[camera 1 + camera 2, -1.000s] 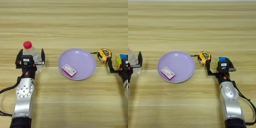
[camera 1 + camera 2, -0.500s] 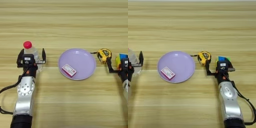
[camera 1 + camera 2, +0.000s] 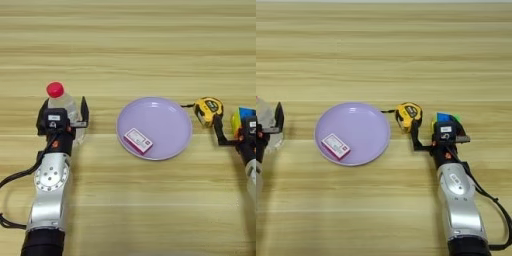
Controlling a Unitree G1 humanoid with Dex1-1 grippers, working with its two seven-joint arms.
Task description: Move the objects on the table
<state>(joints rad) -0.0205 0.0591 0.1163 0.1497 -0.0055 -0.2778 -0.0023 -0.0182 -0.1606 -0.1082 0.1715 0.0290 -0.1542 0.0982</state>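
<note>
A clear plastic bottle [image 3: 65, 103] with a red cap stands upright at the left of the table [image 3: 130, 50]. My left gripper [image 3: 63, 114] is open, with one black finger on each side of the bottle's body, close to it. At the right, the multicoloured puzzle cube [image 3: 445, 119] sits between the open fingers of my right gripper [image 3: 439, 132], its left finger [image 3: 415, 134] clear of the cube. The small flat red-and-white box [image 3: 138, 140] lies inside a purple plate.
The purple plate [image 3: 172, 109] sits mid-table between the two arms. A yellow tape measure [image 3: 407, 114] lies just right of the plate, right beside my right gripper's left finger. Bare wood stretches across the far half of the table.
</note>
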